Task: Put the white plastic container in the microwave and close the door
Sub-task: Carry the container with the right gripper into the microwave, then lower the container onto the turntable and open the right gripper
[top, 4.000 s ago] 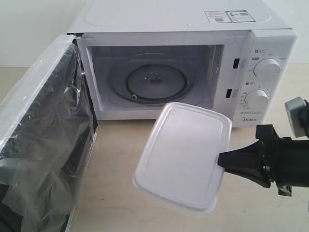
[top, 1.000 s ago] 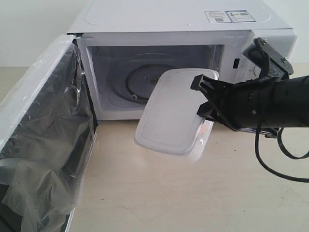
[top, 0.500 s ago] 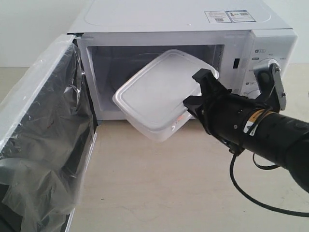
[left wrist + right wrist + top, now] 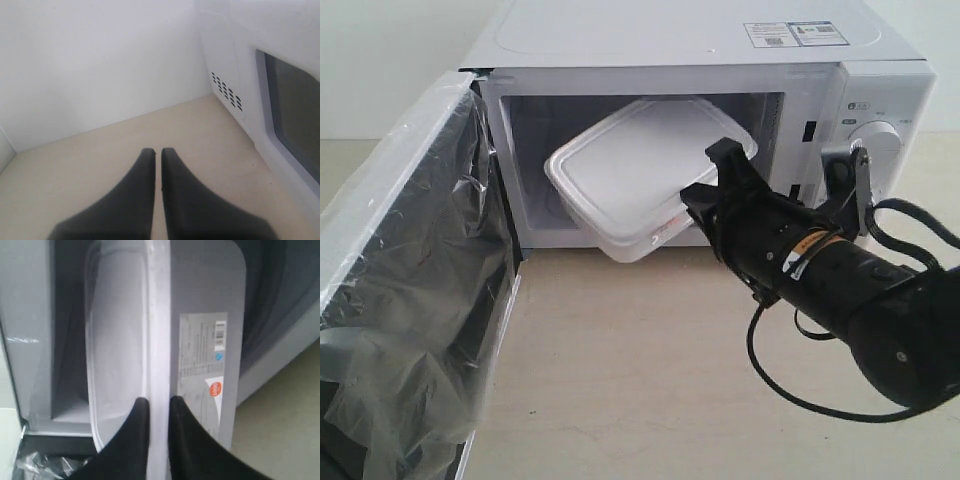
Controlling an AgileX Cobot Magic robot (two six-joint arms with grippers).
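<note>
Container and jaws: the white plastic container [image 4: 638, 172] sits with the rim of its near long side pinched between the right jaws, one on the lid side and one on the underside
Right jaws: closed tight on that rim, a thin seam of plastic between them in the right wrist view
Container position: tilted, far end inside the cavity of the microwave [image 4: 670, 40], near end jutting past the front opening, clear of the tabletop [image 4: 620, 380]; whether it touches the cavity floor cannot be told
Container build: flat, rectangular, translucent white, rounded corners, raised lip around the lid; a printed label [image 4: 202, 360] with an orange patch on the side wall
Microwave: white, boxy, smooth; round knob [image 4: 880, 137] on the panel, stickers [image 4: 795, 33] on top
Door [image 4: 410, 280]: swung wide open at the left, dark window under loose, crinkled clear film
Left jaws: black, tapered, pressed together on nothing, above the pale tabletop beside a white wall with vent holes [image 4: 226, 92]
</note>
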